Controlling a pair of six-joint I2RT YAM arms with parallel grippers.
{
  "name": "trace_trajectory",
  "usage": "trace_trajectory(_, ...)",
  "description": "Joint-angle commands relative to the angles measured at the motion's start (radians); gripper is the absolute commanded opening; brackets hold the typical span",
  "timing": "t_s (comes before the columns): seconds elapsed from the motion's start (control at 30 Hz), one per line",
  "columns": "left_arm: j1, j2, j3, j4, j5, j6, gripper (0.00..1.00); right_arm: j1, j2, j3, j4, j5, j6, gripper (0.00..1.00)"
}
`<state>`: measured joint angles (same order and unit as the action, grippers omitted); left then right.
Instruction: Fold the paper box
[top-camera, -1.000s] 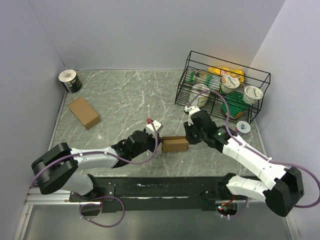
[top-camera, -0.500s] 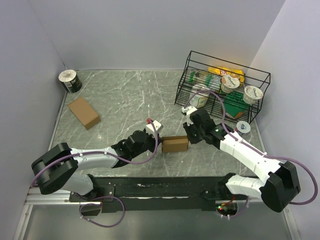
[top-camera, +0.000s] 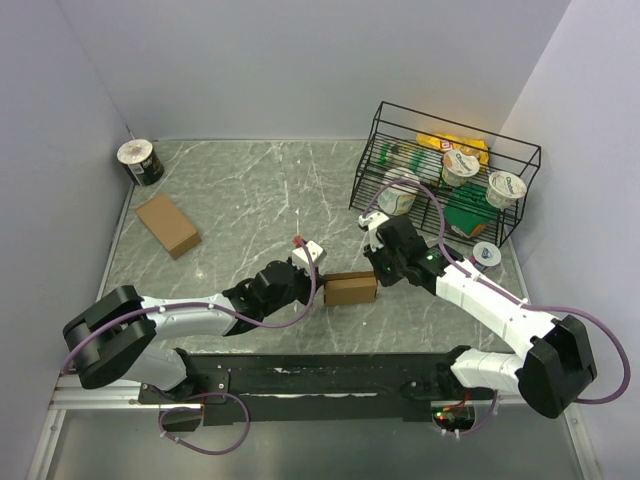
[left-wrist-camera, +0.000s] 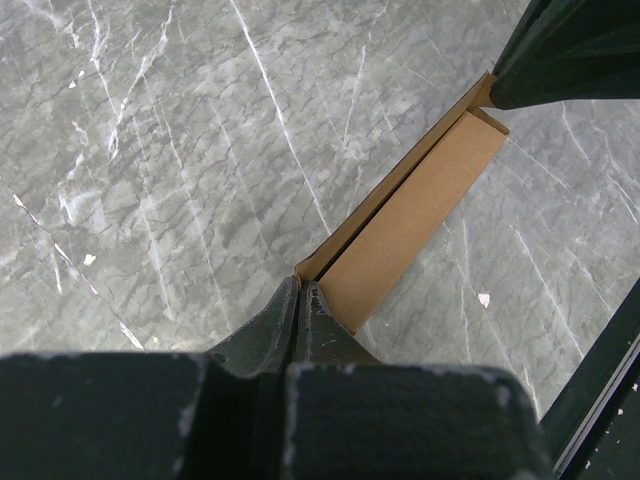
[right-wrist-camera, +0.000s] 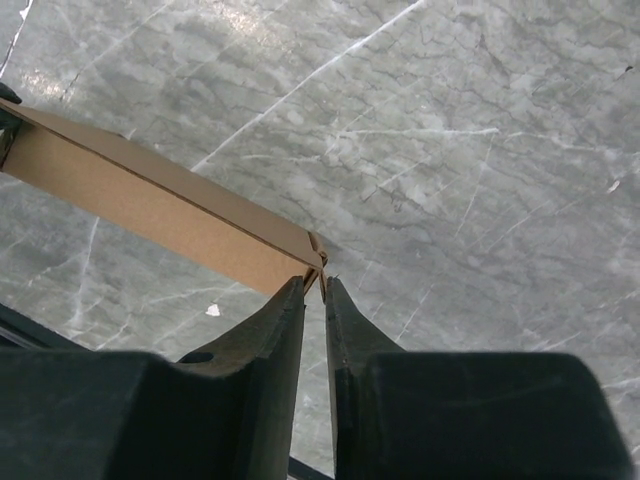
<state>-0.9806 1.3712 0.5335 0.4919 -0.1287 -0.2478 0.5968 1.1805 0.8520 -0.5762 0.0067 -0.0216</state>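
once clamped on the box (top-camera: 350, 289) at each end, left gripper (left-wrist-camera: 298, 288) and right gripper (right-wrist-camera: 314, 287) risk tearing it if pulls mismatch.

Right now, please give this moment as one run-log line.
left gripper: shut on paper box, one end | right gripper: closing on opposite end | box: between both grippers

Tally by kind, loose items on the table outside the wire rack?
Cardboard boxes: 2 (held box, flat box)
Dark can: 1
White-topped cup: 1
Total: 4
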Motion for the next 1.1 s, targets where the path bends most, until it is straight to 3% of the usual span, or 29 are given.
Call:
trace_trajectory(0.0,0.002,-0.018,0.033,-0.003,0.012,0.021,0.01,-0.011,0.011,0.032,0.044,-0.002,-0.018,0.18)
trace_trajectory(0.33,0.002,-0.020,0.033,0.004,0.009,0.024,0.01,-0.014,0.031,0.016,0.053,-0.001,-0.021,0.00)
trace_trajectory(0.5,0.002,-0.020,0.031,0.011,0.009,0.022,0.01,-0.012,0.022,0.027,0.052,-0.033,0.027,0.00)
trace_trajectory(0.77,0.000,-0.012,0.031,0.019,0.005,0.021,0.01,-0.014,-0.002,0.022,0.062,-0.048,0.279,0.00)
trace_trajectory(1.07,-0.007,-0.018,0.019,0.034,-0.009,0.018,0.01,-0.012,-0.048,-0.027,0.108,-0.028,0.402,0.00)
